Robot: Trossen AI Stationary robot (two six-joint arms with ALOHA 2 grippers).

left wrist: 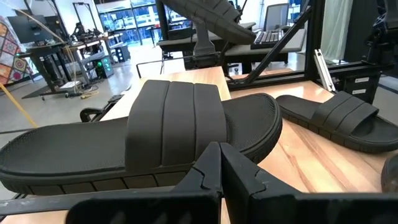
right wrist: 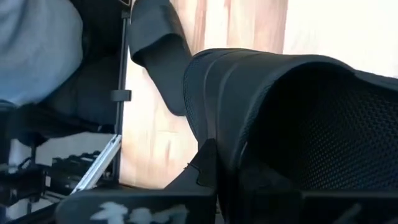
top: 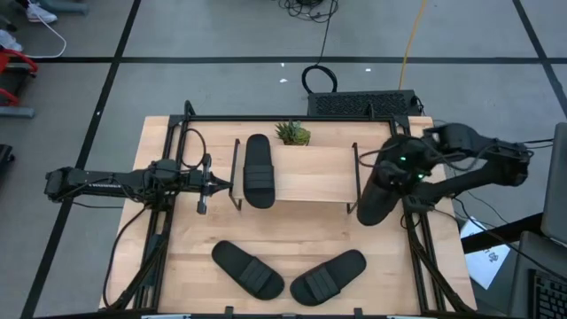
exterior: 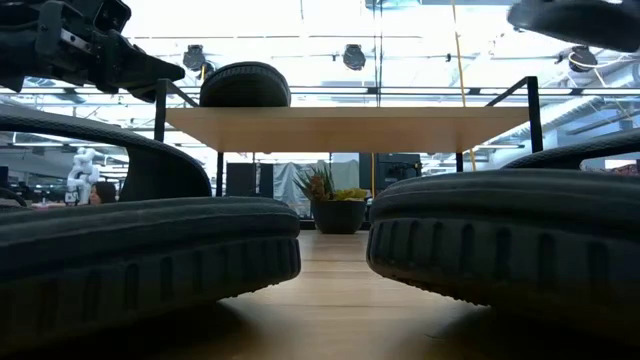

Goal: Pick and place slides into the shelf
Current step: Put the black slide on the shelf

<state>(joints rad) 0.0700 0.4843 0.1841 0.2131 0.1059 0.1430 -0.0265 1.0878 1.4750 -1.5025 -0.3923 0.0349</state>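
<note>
Wooden desk (top: 195, 266): right gripper (top: 387, 188) fingers pinch a black ribbed slide sandal (top: 376, 197) off the plank-topped shelf's (top: 310, 177) right end, long axis at an angle to the shelved slide (top: 259, 171). Left gripper (top: 213, 185) fingers pressed together, idle beside the shelf's left end.

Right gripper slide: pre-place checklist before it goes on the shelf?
1. Grip: right gripper shut on the held slide, per the right wrist view: ok.
2. Position: held slide sits at the shelf's right end frame, not over the plank: not ok.
3. Landing spot: plank right of the shelved slide is bare: ok.
4. Clearance above the plank: low view shows the held slide's sole higher than the plank: ok.
5. Left gripper shut, empty, just left of the shelf, away from the right end: ok.
6. Remaining: two slides lie on the table in front: not ok.
</note>
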